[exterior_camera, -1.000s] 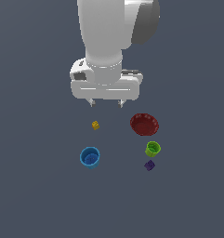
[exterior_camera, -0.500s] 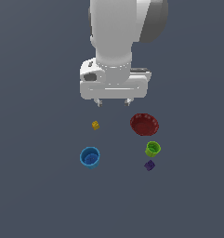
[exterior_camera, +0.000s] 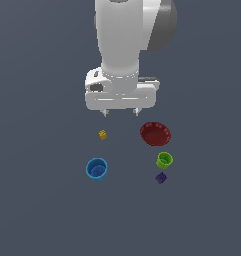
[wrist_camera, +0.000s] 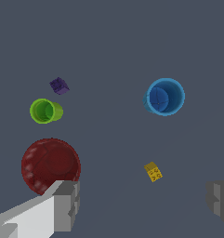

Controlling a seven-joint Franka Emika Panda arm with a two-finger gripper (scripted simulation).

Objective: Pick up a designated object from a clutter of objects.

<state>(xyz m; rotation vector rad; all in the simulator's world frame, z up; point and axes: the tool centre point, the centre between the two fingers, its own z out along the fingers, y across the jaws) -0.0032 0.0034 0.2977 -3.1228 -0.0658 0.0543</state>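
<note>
Since the earlier exterior frames, the arm has drifted toward the exterior view's right and its hand sits a little lower in the frame; the five objects lie where they did.

Exterior view. Gripper (exterior_camera: pixel 121 113) hangs at frame centre, above the floor, with only two short fingertips showing beneath the white hand. They stand well apart with nothing between them, so the jaws read as wide open and empty. Yellow block (exterior_camera: pixel 103 134) rests on the floor just below and slightly left of the fingertips in the picture, nearly under the left-hand one. Red bowl (exterior_camera: pixel 155 133) lies to its right, blue cup (exterior_camera: pixel 97 169) below it, green cup (exterior_camera: pixel 164 160) and purple block (exterior_camera: pixel 161 177) toward lower right. All stand apart from the block, none touching it.

Wrist view. Two grey fingers (wrist_camera: pixel 67 204) enter at the lower corners, far apart, again gripping nothing. Yellow block (wrist_camera: pixel 153 171) lies in the open span between them, nearer the right-hand finger and some way ahead of both. It is cube-like, so no long axis is evident; its faces appear turned somewhat askew to the line joining the fingers. Red bowl (wrist_camera: pixel 50 165) sits beside the left-hand finger; blue cup (wrist_camera: pixel 164 96), green cup (wrist_camera: pixel 45 110) and purple block (wrist_camera: pixel 59 85) lie farther up.

Judgement: the approach needs a small lateral shift to centre the block, then a straight descent.
</note>
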